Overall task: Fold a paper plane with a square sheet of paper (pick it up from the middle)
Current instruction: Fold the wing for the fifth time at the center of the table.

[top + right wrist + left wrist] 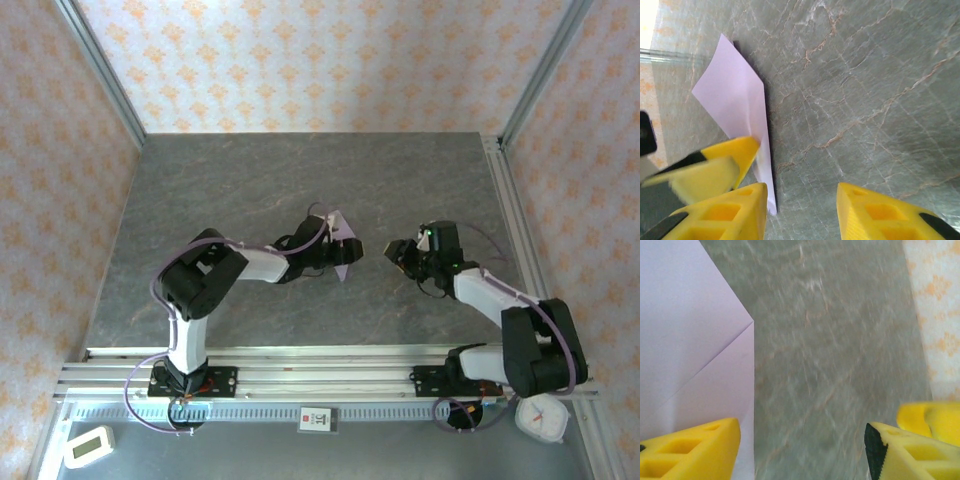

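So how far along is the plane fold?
Done: the pale lilac paper sheet is already folded, a diagonal flap edge showing at the left wrist, a narrow pointed outline from above. In hand: the left gripper is open, one finger against the paper; the right gripper is open, apart from it. Left: any final folds; how many, I cannot tell.

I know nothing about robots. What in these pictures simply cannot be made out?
Top view: the lilac paper is tiny and partly behind the left jaws, so its folds are unreadable.
Left wrist view: the paper runs off the left and top edges, hiding its outline.
Right wrist view: the left jaws are blurred; whether they touch the paper is unclear.
Top view: the front-rail label is too small to read.
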### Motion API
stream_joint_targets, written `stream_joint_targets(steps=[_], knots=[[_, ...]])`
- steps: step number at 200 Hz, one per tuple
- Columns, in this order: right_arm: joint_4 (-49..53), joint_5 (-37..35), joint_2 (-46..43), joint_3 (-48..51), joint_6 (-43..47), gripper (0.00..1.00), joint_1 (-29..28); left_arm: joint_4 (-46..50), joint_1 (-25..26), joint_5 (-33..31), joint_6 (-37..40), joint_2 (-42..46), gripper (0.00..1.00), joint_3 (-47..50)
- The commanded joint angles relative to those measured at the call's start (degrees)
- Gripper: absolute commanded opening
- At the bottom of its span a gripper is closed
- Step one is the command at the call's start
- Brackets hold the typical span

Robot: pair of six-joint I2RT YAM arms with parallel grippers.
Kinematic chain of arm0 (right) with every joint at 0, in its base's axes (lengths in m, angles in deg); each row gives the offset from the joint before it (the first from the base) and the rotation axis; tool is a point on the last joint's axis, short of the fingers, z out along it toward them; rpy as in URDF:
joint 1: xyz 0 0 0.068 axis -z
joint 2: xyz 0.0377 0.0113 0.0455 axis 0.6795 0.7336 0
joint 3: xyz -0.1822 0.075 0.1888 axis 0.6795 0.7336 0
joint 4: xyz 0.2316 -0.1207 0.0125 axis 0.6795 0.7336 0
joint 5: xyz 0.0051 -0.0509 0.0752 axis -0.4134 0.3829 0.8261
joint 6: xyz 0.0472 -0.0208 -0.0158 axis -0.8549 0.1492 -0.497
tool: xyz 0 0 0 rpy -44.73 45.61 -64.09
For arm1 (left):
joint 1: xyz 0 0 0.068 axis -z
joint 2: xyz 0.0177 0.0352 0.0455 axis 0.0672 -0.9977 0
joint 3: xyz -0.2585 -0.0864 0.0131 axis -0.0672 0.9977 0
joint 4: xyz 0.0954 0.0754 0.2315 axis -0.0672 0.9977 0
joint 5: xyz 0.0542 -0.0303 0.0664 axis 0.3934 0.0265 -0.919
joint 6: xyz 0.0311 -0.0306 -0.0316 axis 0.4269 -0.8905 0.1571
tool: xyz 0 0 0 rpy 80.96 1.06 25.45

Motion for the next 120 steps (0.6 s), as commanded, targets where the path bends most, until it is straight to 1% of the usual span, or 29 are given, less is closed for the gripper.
stream_joint_targets(steps=[1,30,46,51,92,120], knots=[[-4.1,0.5,2.3,0.3,-1.6,0.39,-1.4,1.8,0.1,6.7,4.8,3.1,0.69,6.6],[-7.6,1.9,6.2,0.1,-3.0,0.39,-3.7,1.7,0.2,9.0,9.4,7.1,0.69,11.6],[-9.8,2.1,8.1,-0.1,-4.1,0.39,-5.4,1.4,0.2,10.7,10.4,8.2,0.69,13.0],[-10.2,2.0,8.5,-0.1,-4.5,0.39,-6.1,1.4,0.2,11.0,12.3,8.4,0.69,13.2],[-12.6,0.8,12.2,-2.2,-6.6,0.39,-10.8,-0.5,0.2,13.7,14.1,8.9,0.69,14.1],[-12.9,0.1,14.8,-4.2,-7.2,0.36,-13.0,-1.4,0.1,14.8,14.6,8.9,0.69,14.3]])
